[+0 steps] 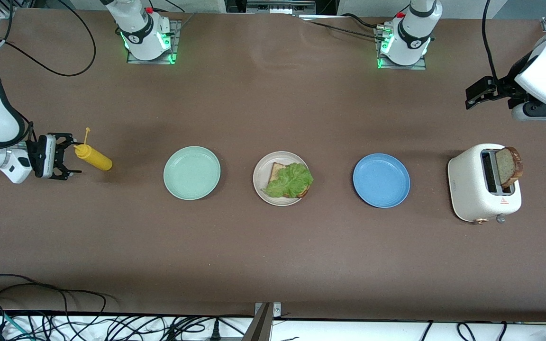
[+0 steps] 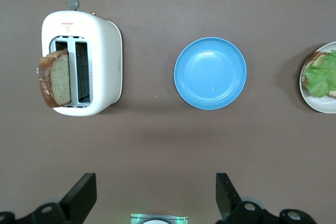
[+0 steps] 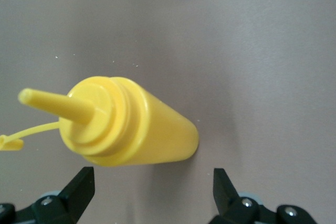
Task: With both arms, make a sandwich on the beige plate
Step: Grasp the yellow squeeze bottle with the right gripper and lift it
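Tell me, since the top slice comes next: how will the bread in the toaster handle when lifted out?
The bread slice stands upright, well above the toaster slot, so it looks stiff rather than floppy. Probably light for its size. Its crust may crumble if pinched hard, and the slice might tilt if gripped near one corner.

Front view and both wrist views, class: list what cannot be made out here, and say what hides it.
- Bread slice on the beige plate: mostly covered by the lettuce in the front view.
- Same plate: cut off by the picture edge in the left wrist view.
- Toast in the toaster: lower part hidden in the slot.
- Mustard bottle: contents hidden by opaque plastic.
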